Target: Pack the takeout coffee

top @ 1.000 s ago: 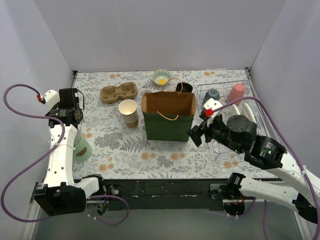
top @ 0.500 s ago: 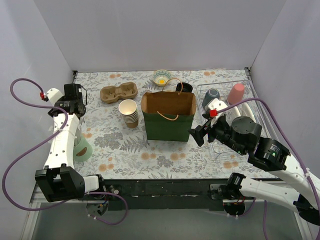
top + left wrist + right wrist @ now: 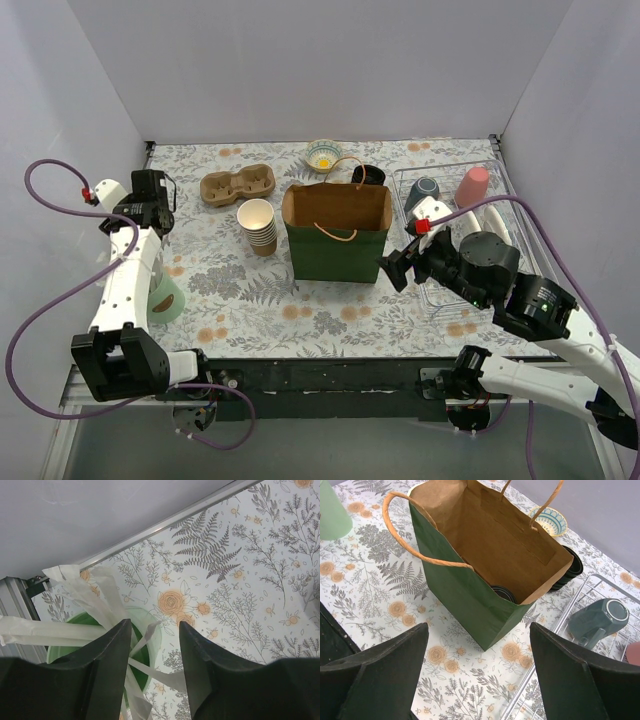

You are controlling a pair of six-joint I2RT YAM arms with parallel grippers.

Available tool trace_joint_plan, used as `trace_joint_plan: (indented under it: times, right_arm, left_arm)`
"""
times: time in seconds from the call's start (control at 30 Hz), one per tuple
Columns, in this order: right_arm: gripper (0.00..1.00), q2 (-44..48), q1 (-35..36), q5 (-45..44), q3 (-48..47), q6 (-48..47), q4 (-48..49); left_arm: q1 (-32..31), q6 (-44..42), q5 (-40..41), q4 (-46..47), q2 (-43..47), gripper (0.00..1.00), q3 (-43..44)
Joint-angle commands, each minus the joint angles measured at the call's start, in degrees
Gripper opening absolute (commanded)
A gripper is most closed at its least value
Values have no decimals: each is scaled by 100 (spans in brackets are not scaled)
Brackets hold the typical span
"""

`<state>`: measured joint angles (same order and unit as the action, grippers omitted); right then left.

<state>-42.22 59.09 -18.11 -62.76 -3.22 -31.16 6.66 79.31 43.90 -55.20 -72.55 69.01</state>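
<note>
Inside the green bag, the takeout coffee is seemingly sitting packed; my right end effector is hovering wide open, empty.

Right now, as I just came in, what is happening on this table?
Two robot arms are packing a takeout order. The green paper bag stands open in the middle of the table. At its bottom the black lid of the takeout coffee shows, so the coffee seems to be packed already. The right gripper hovers open beside the bag and holds nothing. The left gripper is open above a green cup that holds white paper strips.
</note>
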Motion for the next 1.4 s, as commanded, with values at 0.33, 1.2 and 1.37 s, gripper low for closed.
trace_joint_plan:
  times: [0.33,1.2,1.37]
  right_arm:
    - [90,91,-20,-237,-43,-99,233]
    - [90,-164,-20,-632,-1010,-20,180]
    - [90,-76,-20,-922,-1054,-38,163]
  left_arm:
    - [37,111,593,-210,-66,0,472]
    - [38,-1726,-2558,-18,-57,0,4550]
    - [29,-1112,-5219,386,-232,0,4805]
